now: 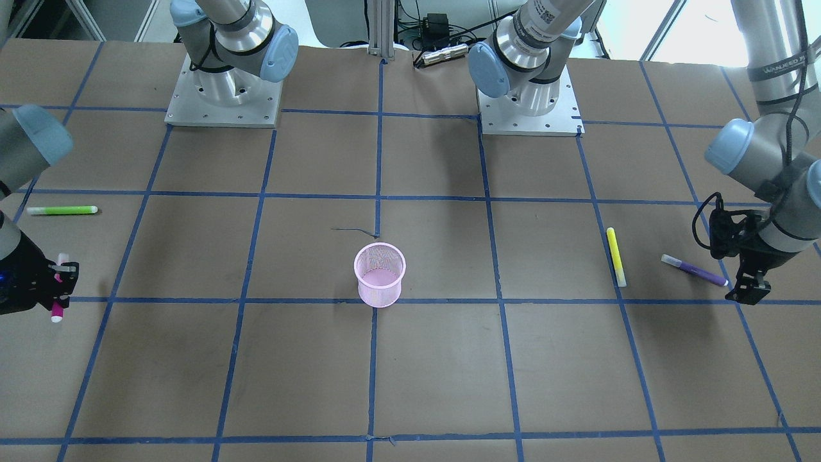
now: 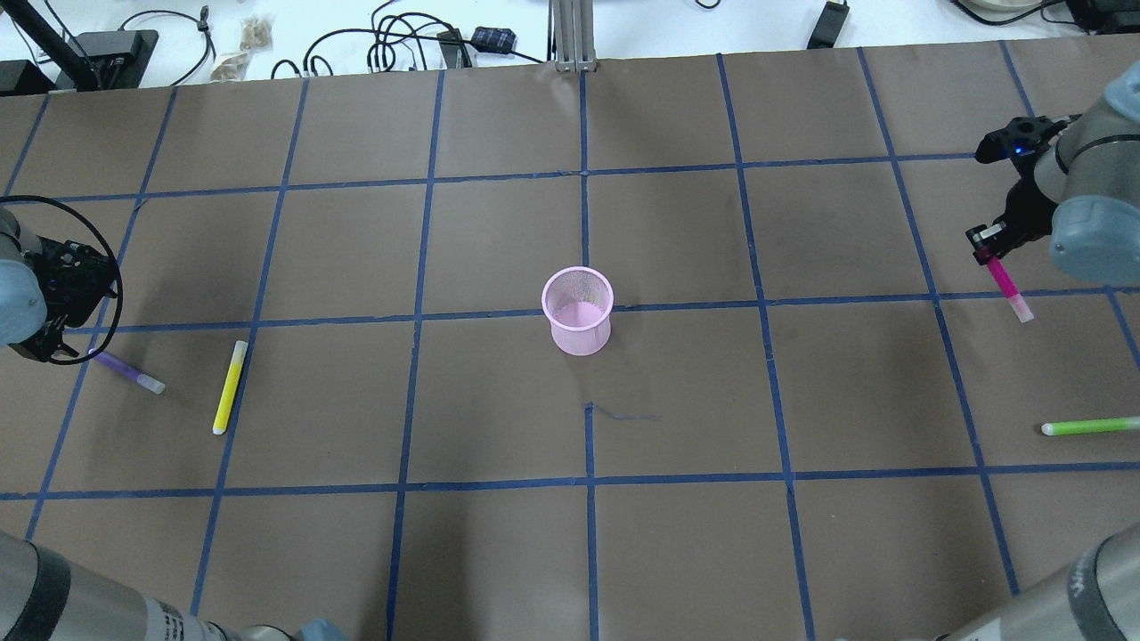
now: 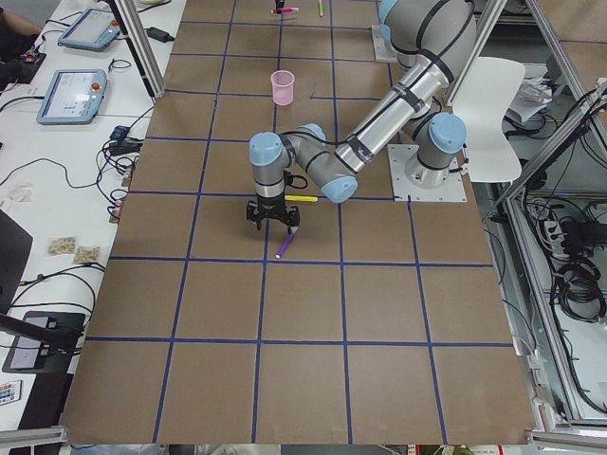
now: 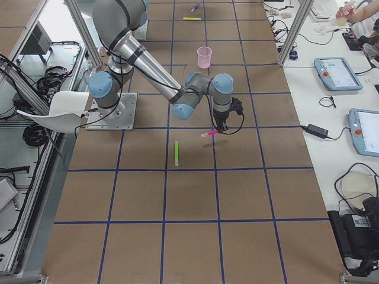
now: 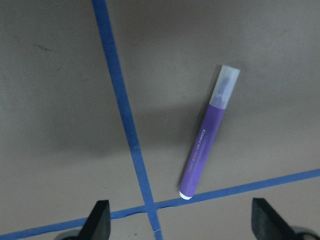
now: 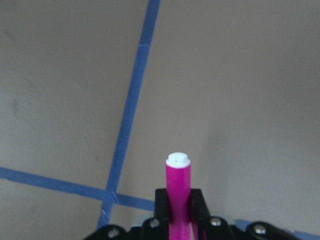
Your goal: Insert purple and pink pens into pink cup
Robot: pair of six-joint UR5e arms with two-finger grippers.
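Now, right gripper (image 2: 986, 247): clamping pink pen (image 2: 1005, 283), well apart from pink cup (image 2: 577, 313).
Left gripper (image 1: 747, 290): hovering spread wide, empty, above purple pen (image 5: 207, 140).

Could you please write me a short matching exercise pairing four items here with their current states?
1. pink pen
2. purple pen
3. pink cup
4. green pen

A. standing upright, empty
B. held in the right gripper
C. lying flat on the robot's right side, ungripped
D. lying flat below the open left gripper

Pairs: 1-B, 2-D, 3-A, 4-C
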